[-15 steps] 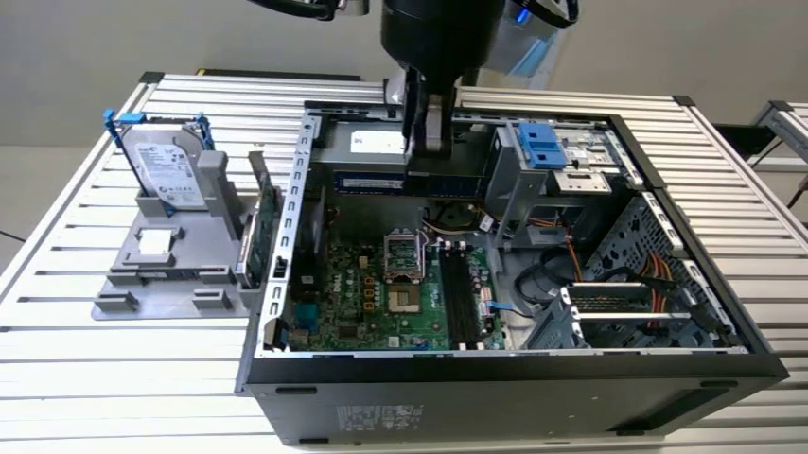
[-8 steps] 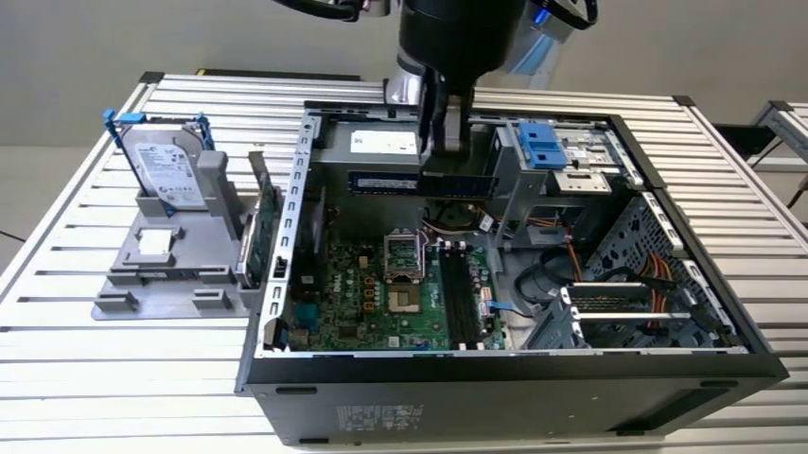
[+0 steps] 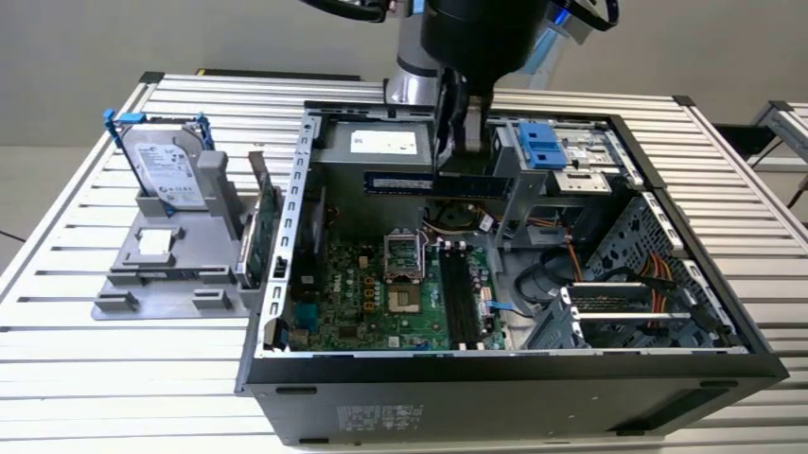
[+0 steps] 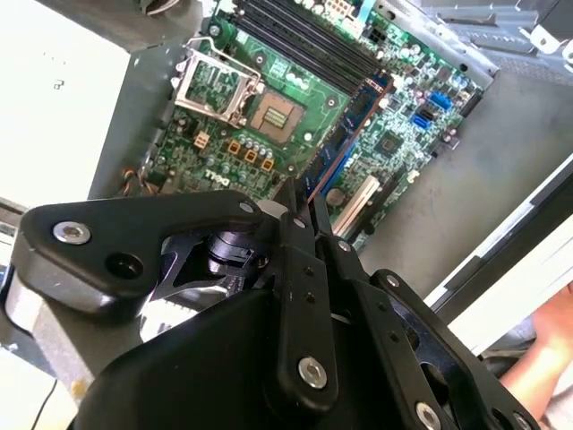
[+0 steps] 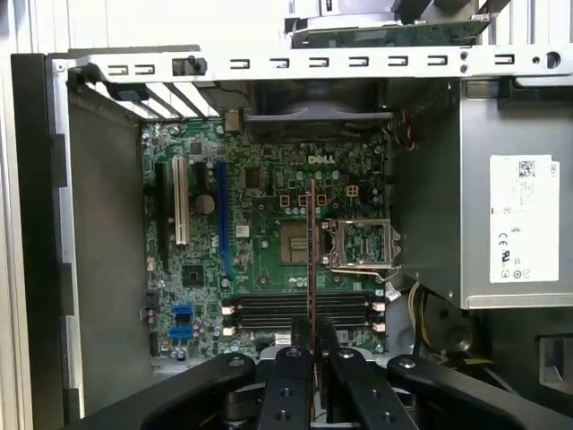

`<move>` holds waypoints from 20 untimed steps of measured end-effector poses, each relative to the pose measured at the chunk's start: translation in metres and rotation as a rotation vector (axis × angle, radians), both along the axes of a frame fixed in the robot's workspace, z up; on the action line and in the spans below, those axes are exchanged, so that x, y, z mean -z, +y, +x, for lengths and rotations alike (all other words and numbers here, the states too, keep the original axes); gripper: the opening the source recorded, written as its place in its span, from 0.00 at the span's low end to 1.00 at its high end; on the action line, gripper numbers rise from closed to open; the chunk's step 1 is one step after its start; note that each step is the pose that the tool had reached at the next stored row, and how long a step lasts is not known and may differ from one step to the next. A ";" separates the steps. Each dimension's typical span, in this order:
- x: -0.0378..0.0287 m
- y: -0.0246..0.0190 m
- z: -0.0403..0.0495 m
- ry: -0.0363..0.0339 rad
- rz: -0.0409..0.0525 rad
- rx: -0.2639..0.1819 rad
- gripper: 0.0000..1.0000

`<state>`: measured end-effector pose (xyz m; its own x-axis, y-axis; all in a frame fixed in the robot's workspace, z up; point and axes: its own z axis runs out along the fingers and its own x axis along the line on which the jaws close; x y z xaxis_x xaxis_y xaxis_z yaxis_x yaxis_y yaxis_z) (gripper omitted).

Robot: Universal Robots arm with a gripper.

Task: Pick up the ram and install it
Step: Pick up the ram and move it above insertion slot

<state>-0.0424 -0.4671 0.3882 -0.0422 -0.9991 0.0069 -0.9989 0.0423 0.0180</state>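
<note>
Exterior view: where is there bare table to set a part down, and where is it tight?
Free: bare slats in front of the grey fixture, at the exterior view's lower left; also slats behind the fixture and hard drive. Crowded: inside the case, cables on the exterior view's right, the jaws holding the ram above the board.

The matte black metal claw stood dark against the green printed motherboard, which was dotted with blue, white and black slots. The thin circuit-board ram stick was dark blue. The silver hard drive wore a blue bracket on a plain grey plastic stand. The ribbed silver metal table was striped with dark grooves.
</note>
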 end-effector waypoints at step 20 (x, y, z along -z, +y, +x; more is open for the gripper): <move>0.0000 0.0001 0.0372 0.0000 -0.0001 0.004 0.00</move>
<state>-0.0053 -0.4670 0.3882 -0.0463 -0.9989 0.0070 -0.9988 0.0465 0.0180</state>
